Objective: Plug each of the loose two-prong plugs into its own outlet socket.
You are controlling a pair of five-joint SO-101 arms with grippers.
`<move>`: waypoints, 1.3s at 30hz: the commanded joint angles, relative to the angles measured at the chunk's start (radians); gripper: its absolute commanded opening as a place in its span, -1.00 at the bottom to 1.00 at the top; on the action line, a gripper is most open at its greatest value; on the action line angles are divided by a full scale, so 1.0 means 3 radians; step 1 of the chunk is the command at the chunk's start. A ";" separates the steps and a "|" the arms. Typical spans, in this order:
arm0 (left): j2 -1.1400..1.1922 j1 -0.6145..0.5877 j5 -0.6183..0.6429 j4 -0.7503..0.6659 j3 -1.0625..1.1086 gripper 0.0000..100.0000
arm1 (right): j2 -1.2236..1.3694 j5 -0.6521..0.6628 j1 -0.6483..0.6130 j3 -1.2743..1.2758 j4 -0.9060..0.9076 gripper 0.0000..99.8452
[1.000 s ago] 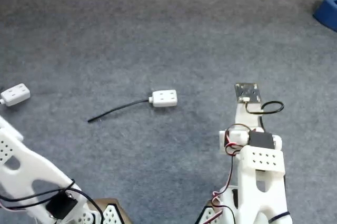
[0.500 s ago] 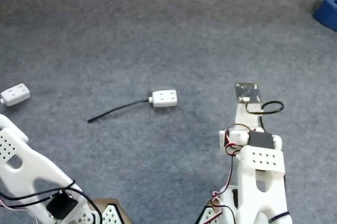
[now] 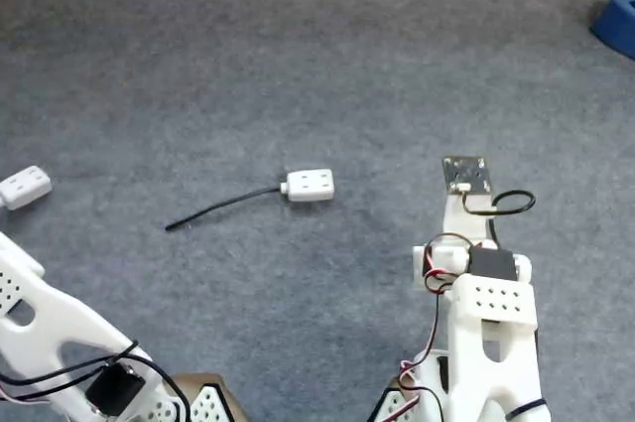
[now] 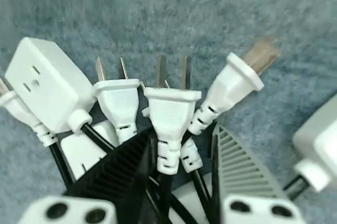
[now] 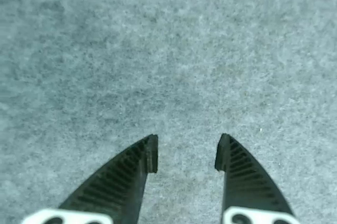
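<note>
Three white two-prong plugs [image 4: 171, 110] stand bunched together with their prongs pointing away from the wrist. Their black cables run between the fingers of my left gripper [image 4: 183, 132], which is part open. A white outlet socket [image 4: 47, 89] lies beside the plugs on its own black cable; in the high view it sits at the left edge [image 3: 25, 187]. Part of another white block [image 4: 318, 145] lies on the other side. A second outlet socket [image 3: 309, 185] with a black cable lies mid-carpet. My right gripper [image 5: 187, 153] hangs open over bare carpet.
Grey carpet [image 3: 327, 74] covers the whole surface. A blue object [image 3: 617, 25] sits at the far right corner. The left arm [image 3: 60, 333] is at the near left and the right arm [image 3: 486, 313] at the near right.
The left arm has drawn back toward the near left edge, and the socket at the left edge has slid slightly left and nearer with it. The right arm has not moved.
</note>
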 commanded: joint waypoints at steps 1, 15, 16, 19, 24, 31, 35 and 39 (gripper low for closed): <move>0.0095 -0.0136 0.0077 0.0138 0.0013 -0.68 | -0.0043 0.0036 -0.0018 -0.0028 0.0028 -0.62; -0.0320 0.0458 0.0235 0.0604 -0.0683 -0.99 | -0.0043 0.0036 -0.0023 -0.0028 0.0028 -0.62; -0.0376 0.0514 0.0256 0.0660 -0.0770 -0.99 | -0.0043 0.0036 -0.0023 -0.0028 0.0028 -0.62; -0.0580 0.0637 0.0261 0.0731 -0.0795 -0.98 | -0.0043 0.0041 -0.0023 -0.0028 0.0028 -0.62; -0.0806 0.0652 0.0261 0.0736 -0.0601 -0.71 | -0.0043 0.0041 -0.0023 -0.0028 0.0028 -0.62; -0.0806 0.0560 0.0169 0.0716 -0.0222 -0.86 | -0.0043 0.0051 -0.0018 -0.0028 0.0028 -0.62; -0.0806 0.0529 0.0056 0.0706 -0.0054 -0.86 | -0.0043 0.0143 -0.0018 0.0008 0.0033 -0.62; -0.0806 0.0545 0.0056 0.0706 -0.0023 -0.81 | -0.0049 0.0148 -0.0018 0.0023 0.0033 -0.62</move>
